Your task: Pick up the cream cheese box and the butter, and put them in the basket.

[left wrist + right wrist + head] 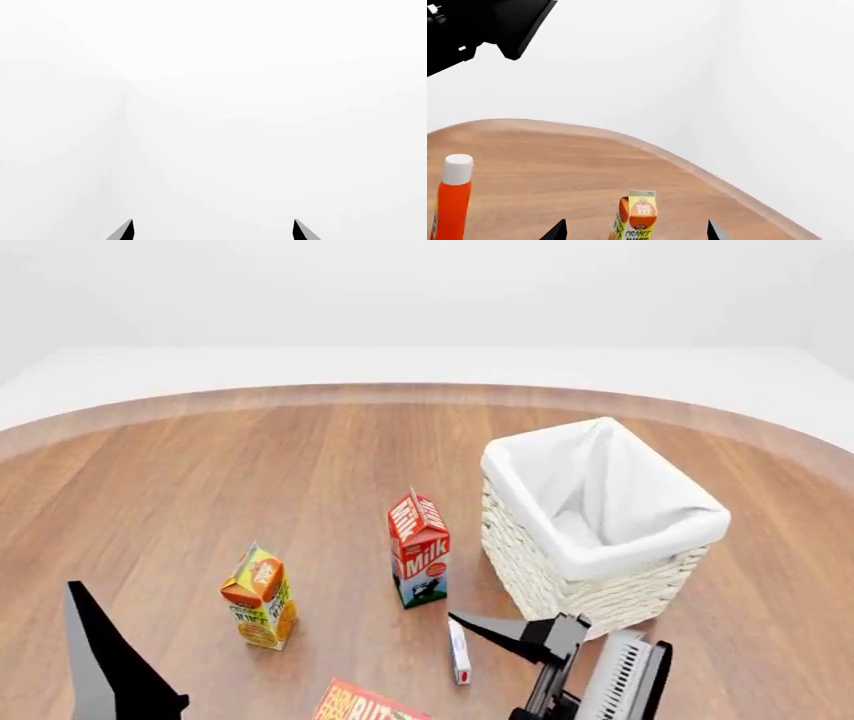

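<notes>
Nothing has been grasped yet; the approach is judged to be in hand. The cream cheese box [459, 651] lies near, left of the right gripper [635, 231], whose jaws are spread apart. The butter [370, 705] lies at the near edge, the basket [603, 523] stands right. The left gripper [213, 231] is likewise spread. Next, the right gripper must be lowered over the box.

Your basket [601, 540] stands open at the top with nothing over its mouth, so you have free passage down into it from above. The milk carton [419, 550] stands upright just left of it, and the orange juice carton [262, 597] farther left, leaving a bare strip of table [267, 470] between them. The cream cheese box [459, 651] lies in front of the milk carton, close to the right gripper [514, 632], though the room around the butter [367, 704] is hard to judge at the frame's edge.
</notes>
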